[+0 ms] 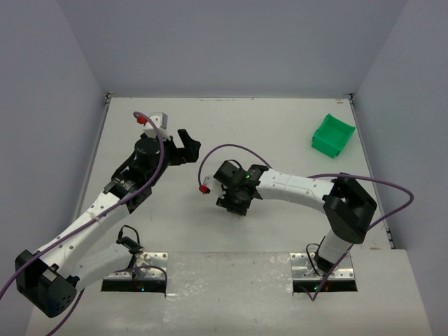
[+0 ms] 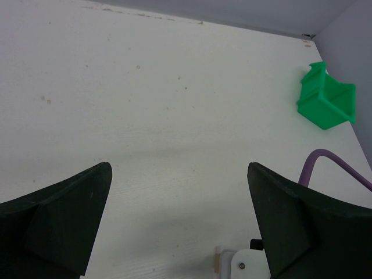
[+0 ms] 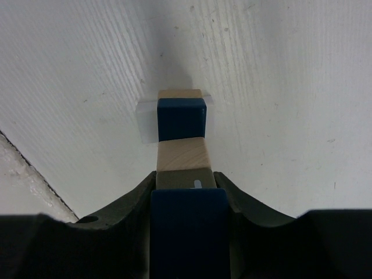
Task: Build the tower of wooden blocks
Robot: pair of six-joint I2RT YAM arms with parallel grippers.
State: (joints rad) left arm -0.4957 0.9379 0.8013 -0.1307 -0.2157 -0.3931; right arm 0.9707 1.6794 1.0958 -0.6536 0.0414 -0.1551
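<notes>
Seen from straight above in the right wrist view, the wood block tower [image 3: 182, 154] stands on the white table. From the table upward it is a beige block, a blue block [image 3: 181, 119], a beige block, a dark grey-brown block [image 3: 186, 178] and a large blue block [image 3: 189, 232] nearest the camera. My right gripper [image 3: 186, 180] has its fingers [image 3: 136, 200] pressed against both sides of the top blue block and the grey one below it. In the top view the right gripper [image 1: 234, 199] hides the tower. My left gripper [image 1: 183, 147] [image 2: 180, 168] hangs open over bare table.
A green plastic bin [image 1: 332, 134] [image 2: 325, 102] sits at the far right near the back wall. Purple cables [image 1: 231, 148] loop above both wrists. Grey walls enclose the table on three sides.
</notes>
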